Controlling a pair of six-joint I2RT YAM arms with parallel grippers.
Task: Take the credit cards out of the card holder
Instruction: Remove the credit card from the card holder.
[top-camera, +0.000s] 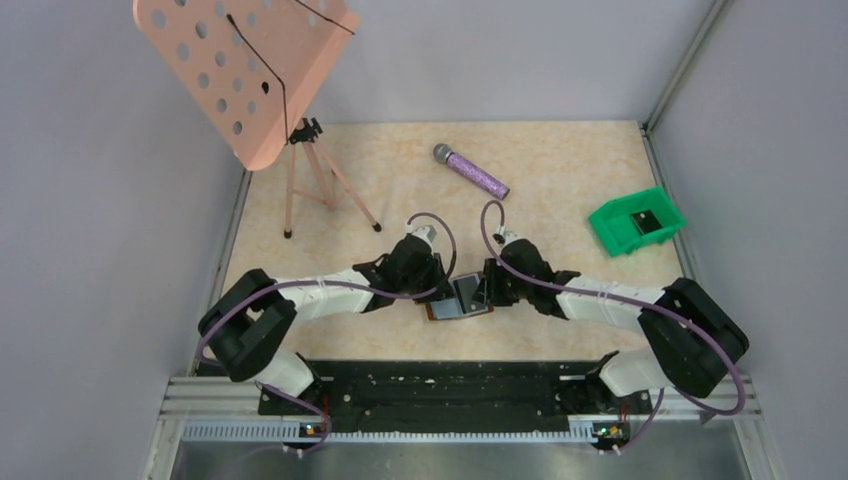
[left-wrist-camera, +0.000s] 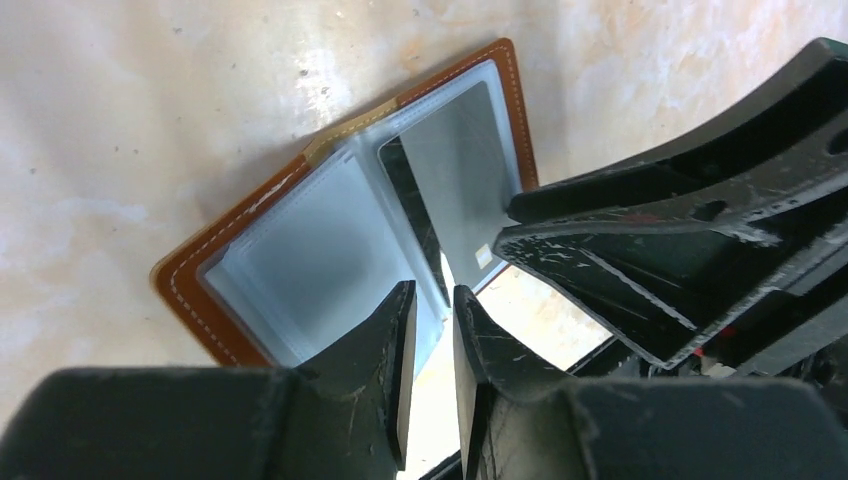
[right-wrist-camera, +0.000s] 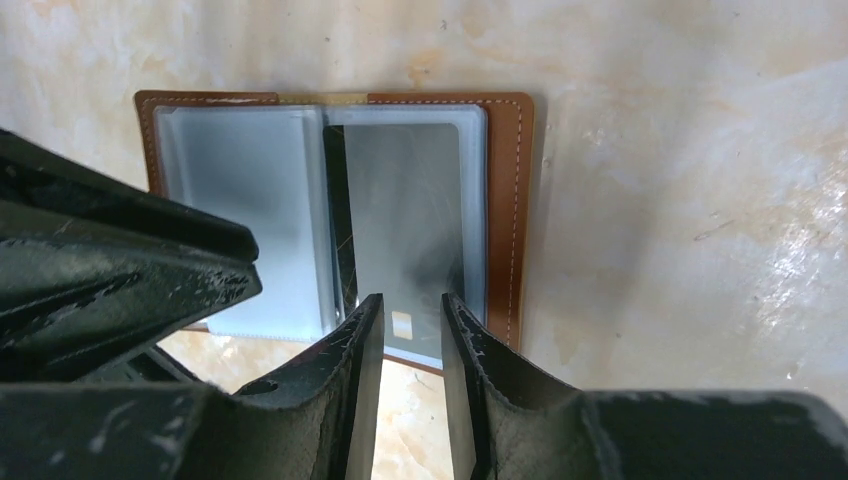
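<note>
Brown leather holder (top-camera: 460, 298) is lying open on the table (top-camera: 560, 200), just between the two arms. Left gripper (left-wrist-camera: 432, 300) is standing at the lower edge of the pale left sleeve (left-wrist-camera: 310, 270), jaws narrowly apart. Right gripper (right-wrist-camera: 412, 305) is pointing at the grey card (right-wrist-camera: 410, 220) in the right sleeve, jaws also narrow, tips at the card's chip end.

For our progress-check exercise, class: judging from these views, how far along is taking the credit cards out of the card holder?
Done: the card holder lies open. In hand: the left hand and right hand, fingers narrowly apart, sit at its near edge, gripping nothing clearly. Left: a grey card is still sleeved in one panel.
</note>
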